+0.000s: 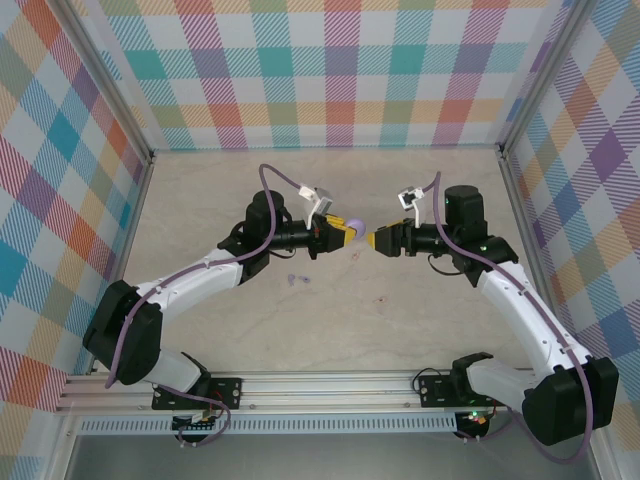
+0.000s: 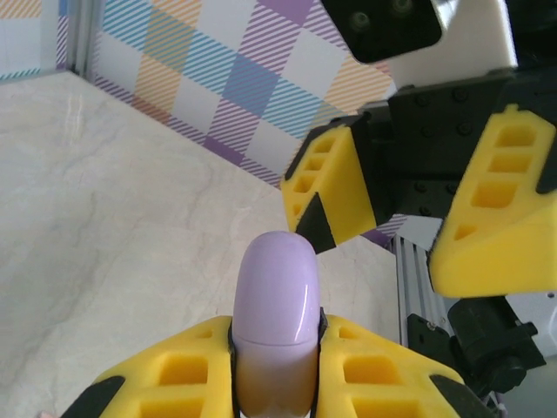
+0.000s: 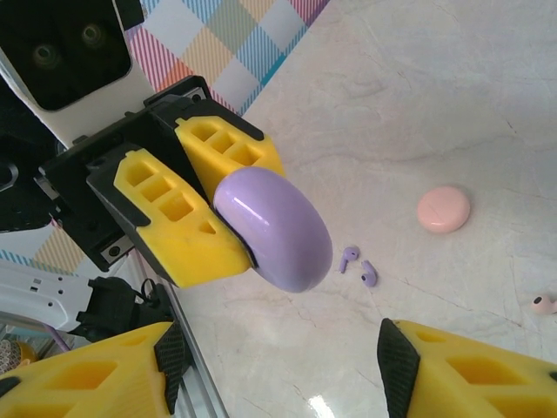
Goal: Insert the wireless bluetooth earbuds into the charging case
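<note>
Arms (image 1: 190, 275) bent inward, left hand (image 1: 345, 234) clamping purple case (image 2: 277, 296), right hand (image 1: 378, 240) spread opposite

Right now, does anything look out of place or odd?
Nothing damaged or spilled. The purple charging case is held closed in the left gripper, off the table, while both purple earbuds lie loose on the table.

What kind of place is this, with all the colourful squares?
Probably a robot test booth: colourful checked walls, a pale marble-look table, and two white-and-black robot arms bolted to a metal rail.
</note>
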You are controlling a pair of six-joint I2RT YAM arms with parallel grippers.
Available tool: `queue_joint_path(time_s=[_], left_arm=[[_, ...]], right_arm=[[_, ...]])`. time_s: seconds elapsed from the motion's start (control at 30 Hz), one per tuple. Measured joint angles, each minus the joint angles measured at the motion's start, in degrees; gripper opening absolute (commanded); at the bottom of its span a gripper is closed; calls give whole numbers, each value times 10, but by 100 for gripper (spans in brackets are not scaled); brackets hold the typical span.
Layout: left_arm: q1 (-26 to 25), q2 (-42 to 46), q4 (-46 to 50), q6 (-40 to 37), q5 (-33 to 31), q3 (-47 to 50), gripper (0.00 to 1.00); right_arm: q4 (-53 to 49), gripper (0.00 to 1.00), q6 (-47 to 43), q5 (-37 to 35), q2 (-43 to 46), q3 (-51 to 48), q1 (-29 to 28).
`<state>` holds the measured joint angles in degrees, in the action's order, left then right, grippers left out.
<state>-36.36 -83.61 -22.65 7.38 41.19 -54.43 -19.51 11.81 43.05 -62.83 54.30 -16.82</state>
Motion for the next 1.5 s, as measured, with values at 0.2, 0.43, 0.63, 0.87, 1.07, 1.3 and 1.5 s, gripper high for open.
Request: queue_joint_path(time_s=[0.2, 0.43, 0.63, 0.87, 1.07, 1.3, 1.5], left_arm=[[0, 5, -15, -33, 26, 8, 19], [0, 14, -33, -46, 45, 18, 19], [0, 23, -50, -57, 60, 35, 19], [-3, 32, -56, -75, 68, 44, 19], [-3, 32, -55, -88, 68, 45, 18], [-3, 39, -33, -111, 70, 45, 18], [-7, 43, -12, -121, 79, 46, 18]], right_arm=[[-21, 65, -21, 0, 0, 24, -8], [-41, 66, -40, -1, -9, 39, -25], [-54, 67, -49, -17, -22, 42, -35], [-55, 67, -50, -30, -23, 43, -36], [-57, 67, -50, -34, -24, 43, -36], [-59, 67, -49, -54, -26, 52, -38], [-58, 68, -46, -73, -26, 53, -38]])
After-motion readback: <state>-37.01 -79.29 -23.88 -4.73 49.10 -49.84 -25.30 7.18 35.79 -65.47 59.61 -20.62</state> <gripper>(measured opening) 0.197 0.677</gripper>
